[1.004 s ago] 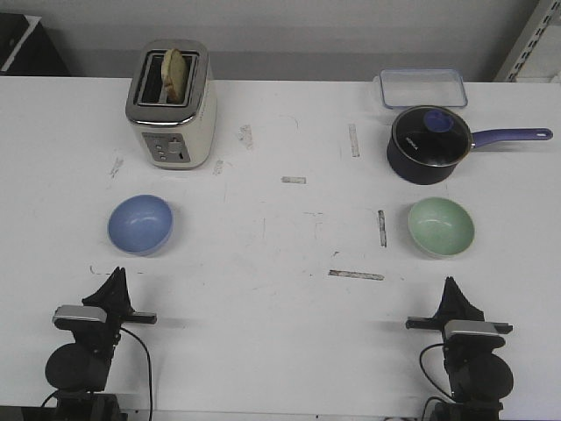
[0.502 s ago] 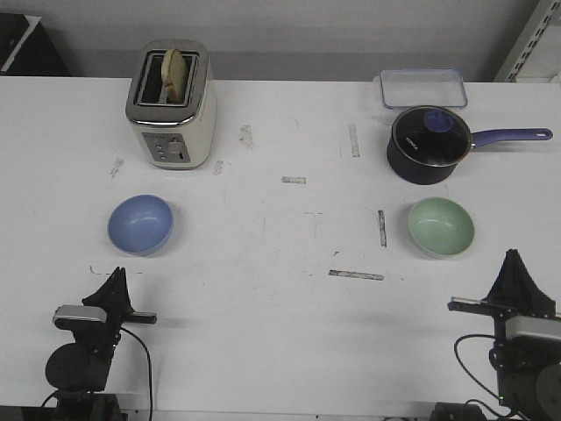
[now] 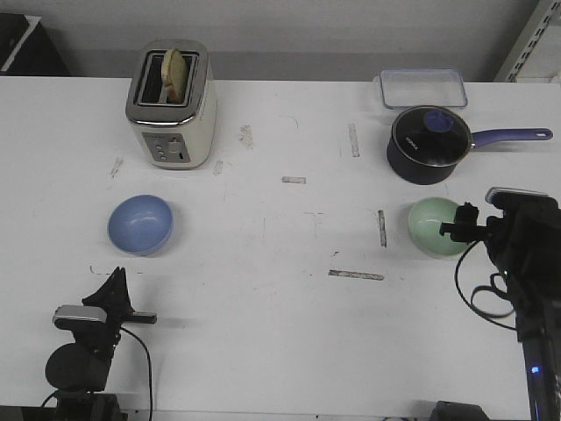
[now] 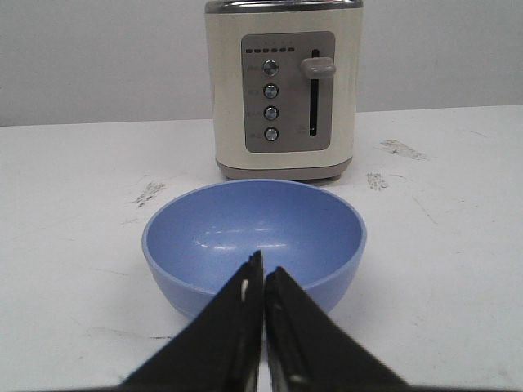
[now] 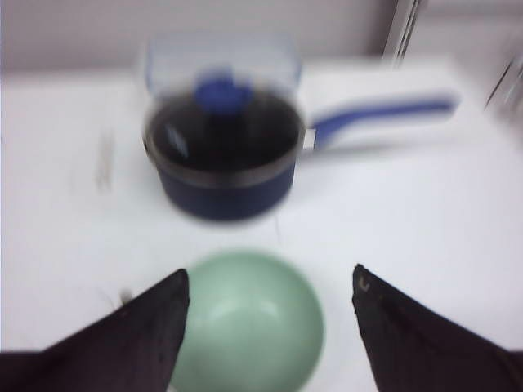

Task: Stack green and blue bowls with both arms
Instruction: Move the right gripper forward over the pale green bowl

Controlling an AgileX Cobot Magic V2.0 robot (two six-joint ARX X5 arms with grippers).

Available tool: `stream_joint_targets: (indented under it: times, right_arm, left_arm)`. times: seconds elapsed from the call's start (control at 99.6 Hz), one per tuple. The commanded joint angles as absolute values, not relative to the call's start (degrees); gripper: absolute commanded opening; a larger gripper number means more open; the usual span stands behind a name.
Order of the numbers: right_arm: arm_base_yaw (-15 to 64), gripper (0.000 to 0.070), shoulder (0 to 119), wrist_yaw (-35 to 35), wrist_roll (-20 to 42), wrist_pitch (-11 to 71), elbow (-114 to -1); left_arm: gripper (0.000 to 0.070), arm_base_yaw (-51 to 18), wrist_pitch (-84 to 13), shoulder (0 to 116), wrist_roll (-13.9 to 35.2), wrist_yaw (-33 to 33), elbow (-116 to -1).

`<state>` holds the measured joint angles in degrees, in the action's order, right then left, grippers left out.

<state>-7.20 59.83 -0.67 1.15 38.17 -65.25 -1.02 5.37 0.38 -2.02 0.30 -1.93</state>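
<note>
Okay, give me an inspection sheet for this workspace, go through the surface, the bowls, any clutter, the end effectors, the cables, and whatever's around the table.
Surface: white table, scuffed, with short tape marks.
Job's things: blue bowl upright on the left; green bowl upright on the right; apart, not stacked.
Clutter: toaster with a bread slice in a slot; navy saucepan; clear container behind it.
End effectors: left end effector shut, just short of the blue bowl; right end effector open, over the green bowl, holding nothing.
Cables: black cable looping off the right arm; another at the left arm.
Surroundings: grey wall; shelving frame at far right.
</note>
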Motion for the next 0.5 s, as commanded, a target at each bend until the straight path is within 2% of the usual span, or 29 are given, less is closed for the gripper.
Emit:
stream_joint_targets:
  times: [0.0,0.161,0.261,0.442,0.492]
  right_arm:
    - [-9.1,0.0436,63.9,0.6,-1.7,38.3,-65.9]
    - [-13.1,0.0436,73.9,0.8,-3.0,38.5,-65.9]
    - [-15.1,0.0435,79.4,3.5,-3.2,38.3,-65.9]
    - [-15.8,0.0429,87.3,6.1,-3.7,38.1,-65.9]
    - [-15.8,0.0406,89.2,6.1,-4.0,38.0,-65.9]
  left_arm:
    - [0.0001,-1.0,6.1,0.3,-2.1,0.4,-0.8]
    - [0.0001,-1.0,6.1,0.3,-2.1,0.4,-0.8]
    - [0.0001,-1.0,6.1,0.3,-2.1,0.4,-0.8]
    - [0.0001,-1.0,6.1,0.3,-2.1,0.4,-0.8]
    - [0.0001,-1.0,6.1,0.3,-2.1,0.4,-0.8]
